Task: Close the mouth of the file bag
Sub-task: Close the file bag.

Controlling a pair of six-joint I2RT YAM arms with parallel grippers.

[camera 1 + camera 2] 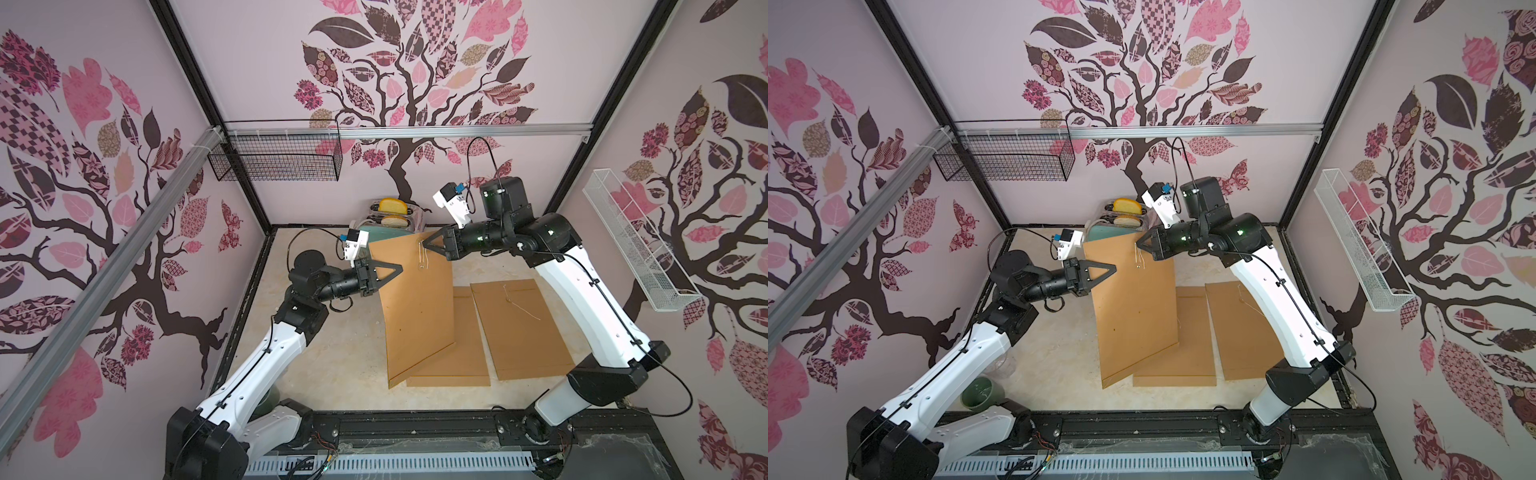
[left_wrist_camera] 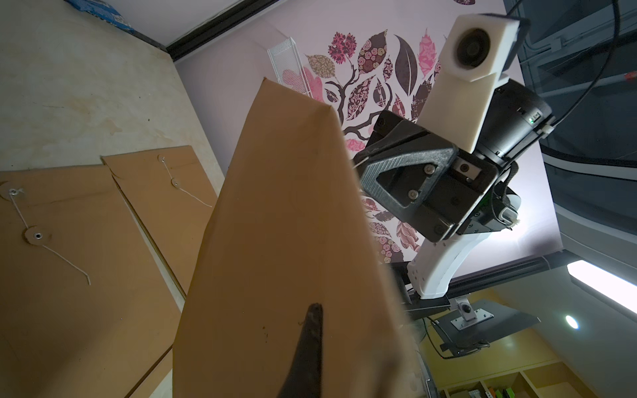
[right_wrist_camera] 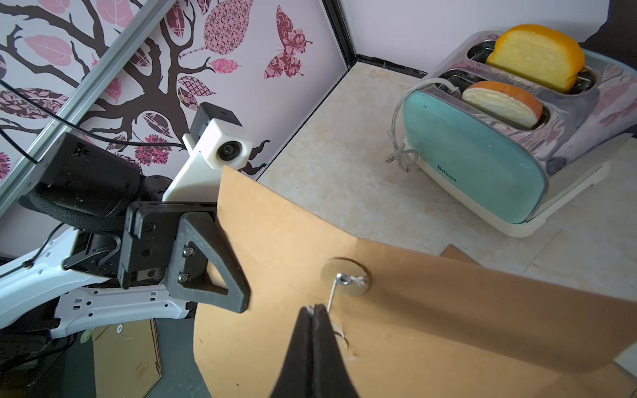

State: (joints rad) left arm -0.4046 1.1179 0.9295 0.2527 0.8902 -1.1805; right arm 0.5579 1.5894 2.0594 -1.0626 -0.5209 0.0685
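Note:
A brown paper file bag [image 1: 415,307] [image 1: 1133,316] hangs tilted above the table, its lower corner near the surface. My left gripper [image 1: 399,268] [image 1: 1113,268] is shut on the bag's left edge. In the left wrist view one finger [image 2: 312,344] lies on the bag's face [image 2: 293,224] and the other is hidden behind it. My right gripper [image 1: 424,241] [image 3: 314,306] is shut on the white string [image 3: 331,296], just below the round paper disc [image 3: 345,277] near the bag's top. The string's loose ends [image 1: 422,259] dangle on the bag's face.
Two more file bags lie flat on the table [image 1: 449,361] [image 1: 519,328], one of them partly under the held one. A teal toaster [image 3: 482,162] with bread stands at the back. A black wire basket [image 1: 282,158] and a white one [image 1: 636,245] hang on the walls. A green cup [image 1: 982,392] sits near the left arm's base.

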